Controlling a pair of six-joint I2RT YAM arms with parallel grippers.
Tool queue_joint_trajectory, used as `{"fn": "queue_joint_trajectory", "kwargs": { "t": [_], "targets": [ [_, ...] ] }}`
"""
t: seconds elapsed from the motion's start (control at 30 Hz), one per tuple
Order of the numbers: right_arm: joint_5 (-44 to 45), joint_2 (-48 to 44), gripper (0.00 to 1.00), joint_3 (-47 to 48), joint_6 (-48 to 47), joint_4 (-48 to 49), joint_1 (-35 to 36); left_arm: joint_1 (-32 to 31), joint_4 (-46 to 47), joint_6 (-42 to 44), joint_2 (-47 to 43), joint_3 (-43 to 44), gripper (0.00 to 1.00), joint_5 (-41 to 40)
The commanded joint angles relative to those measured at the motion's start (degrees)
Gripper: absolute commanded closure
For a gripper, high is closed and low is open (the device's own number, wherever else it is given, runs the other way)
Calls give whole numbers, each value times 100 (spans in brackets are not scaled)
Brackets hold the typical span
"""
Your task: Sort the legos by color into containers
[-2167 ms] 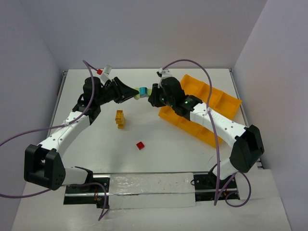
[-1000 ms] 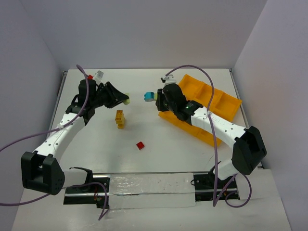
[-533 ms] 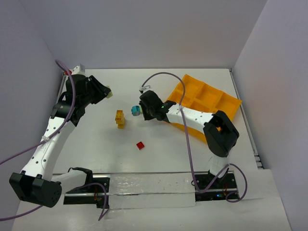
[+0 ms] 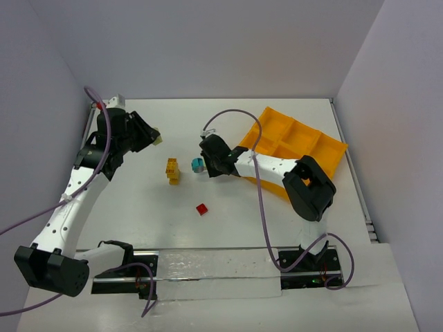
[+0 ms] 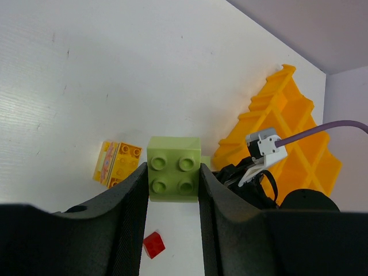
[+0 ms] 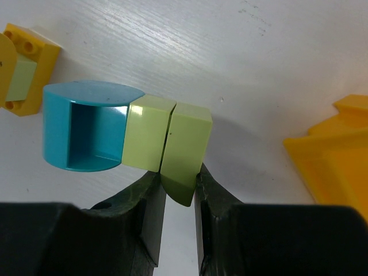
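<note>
My left gripper (image 5: 172,190) is shut on a light green brick (image 5: 173,176), held high over the table's back left (image 4: 158,139). My right gripper (image 6: 179,192) is shut on a light green brick (image 6: 185,150) joined to a second green piece and a teal-blue brick (image 6: 80,133). This stack (image 4: 198,164) hangs low over the table, left of the orange-yellow divided tray (image 4: 304,142). A yellow brick stack (image 4: 172,170) and a small red brick (image 4: 201,209) lie on the table. Both show in the left wrist view, yellow (image 5: 119,164) and red (image 5: 153,244).
A red cable connector (image 4: 99,106) sits on the left arm near the back left corner. Grey walls close the table on three sides. A taped white strip (image 4: 214,266) lies along the near edge between the arm bases.
The two grippers pulled apart, splitting the stack: the left drew back left with one green brick. The right came down and left with the teal and green stack, near the yellow bricks.
</note>
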Motion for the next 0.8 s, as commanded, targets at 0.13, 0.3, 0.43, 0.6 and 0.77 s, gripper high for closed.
{"fn": "queue_joint_trajectory", "kwargs": {
  "t": [0.13, 0.3, 0.43, 0.6, 0.77],
  "targets": [
    [110, -343, 100, -76, 114, 242, 54, 22, 266, 172, 96, -7, 100, 419],
    [323, -1080, 100, -354, 111, 327, 54, -7, 346, 205, 489, 29, 100, 707],
    [481, -1328, 100, -568, 56, 376, 48, -29, 572, 198, 597, -26, 100, 907],
    [377, -981, 100, -568, 88, 419, 48, -211, 525, 263, 989, 197, 100, 983],
    [194, -673, 100, -587, 163, 463, 48, -453, 257, 370, 1210, 643, 100, 655]
  ]
}}
